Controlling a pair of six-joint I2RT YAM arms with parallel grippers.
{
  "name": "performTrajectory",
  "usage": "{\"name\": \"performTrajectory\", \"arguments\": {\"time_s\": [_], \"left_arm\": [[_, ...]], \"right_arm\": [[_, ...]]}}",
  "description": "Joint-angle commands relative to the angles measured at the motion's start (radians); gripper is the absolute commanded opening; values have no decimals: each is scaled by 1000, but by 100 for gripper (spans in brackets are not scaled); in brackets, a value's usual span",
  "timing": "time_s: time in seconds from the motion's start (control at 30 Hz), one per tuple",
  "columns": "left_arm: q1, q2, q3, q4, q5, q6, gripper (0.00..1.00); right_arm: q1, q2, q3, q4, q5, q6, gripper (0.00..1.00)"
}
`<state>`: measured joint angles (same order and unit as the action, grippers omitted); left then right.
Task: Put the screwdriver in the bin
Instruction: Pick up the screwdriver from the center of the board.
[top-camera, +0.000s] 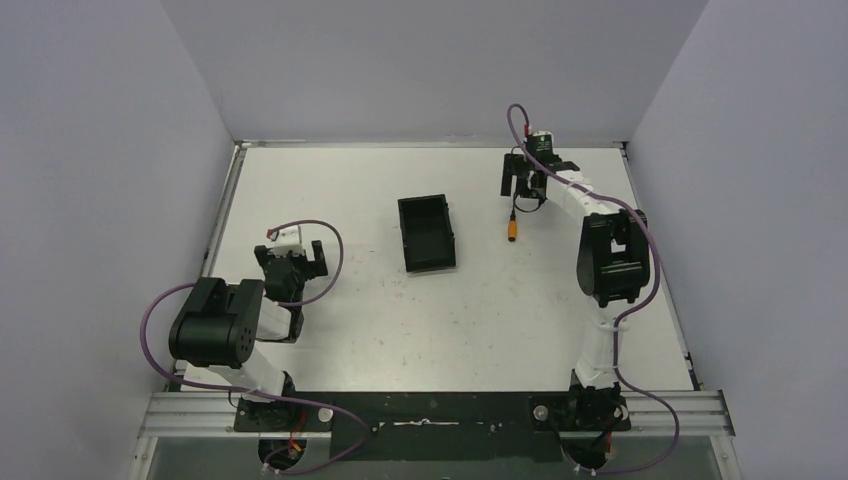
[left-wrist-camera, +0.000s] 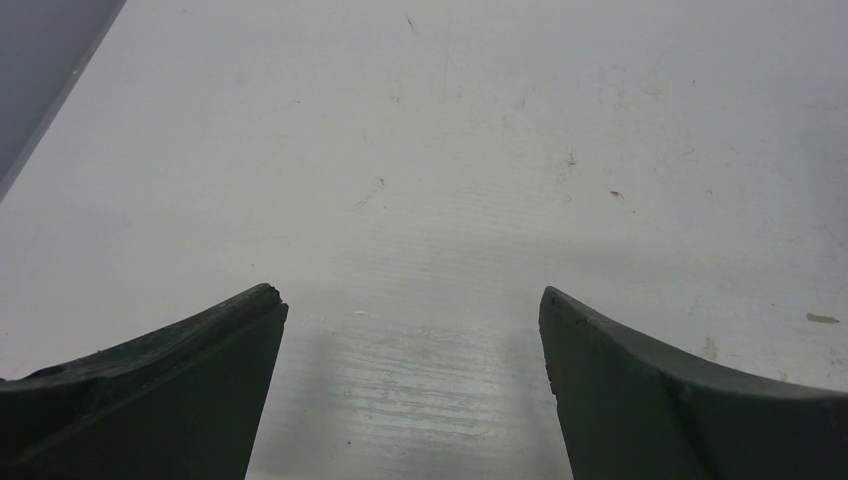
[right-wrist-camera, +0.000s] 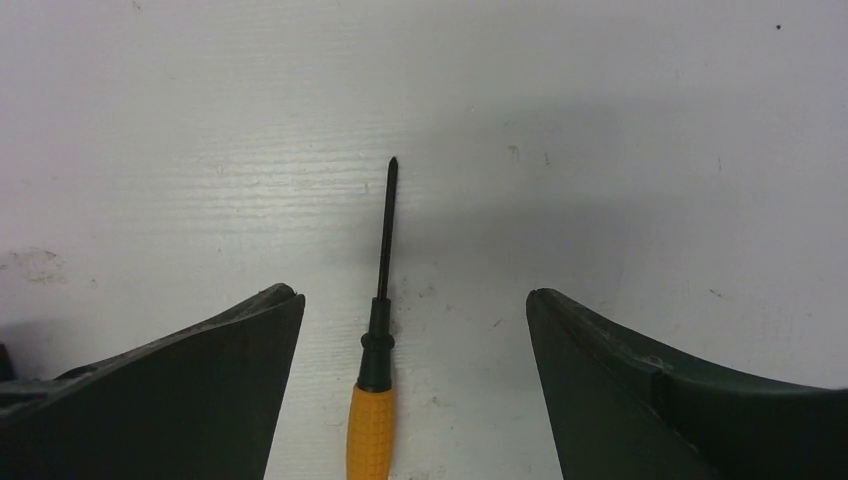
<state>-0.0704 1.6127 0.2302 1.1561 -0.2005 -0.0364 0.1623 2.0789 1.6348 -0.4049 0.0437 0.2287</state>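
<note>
Top external shows you the screwdriver lying on the table, right of the bin, beside the right gripper; left wrist shows the left gripper spread above the table; right wrist shows the right fingers spread, straddling the screwdriver without touching it

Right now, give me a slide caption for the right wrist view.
Open right gripper straddles the orange-handled screwdriver lying on the white table, neither jaw touching it.
</note>
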Motion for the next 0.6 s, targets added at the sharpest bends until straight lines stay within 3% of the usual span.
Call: {"name": "performTrajectory", "arguments": {"time_s": [0.0, 0.17, 0.4, 0.57], "left_arm": [[-2, -2, 24, 53, 12, 6, 97], [-2, -2, 24, 54, 12, 7, 97], [-2, -2, 24, 53, 12, 7, 97], [-2, -1, 24, 53, 12, 7, 97]], "right_arm": [[0, 2, -19, 39, -8, 40, 83], [10, 3, -94, 64, -14, 77, 70], [25, -9, -158, 84, -11, 96, 62], [30, -11, -175, 87, -17, 100, 49]]}}
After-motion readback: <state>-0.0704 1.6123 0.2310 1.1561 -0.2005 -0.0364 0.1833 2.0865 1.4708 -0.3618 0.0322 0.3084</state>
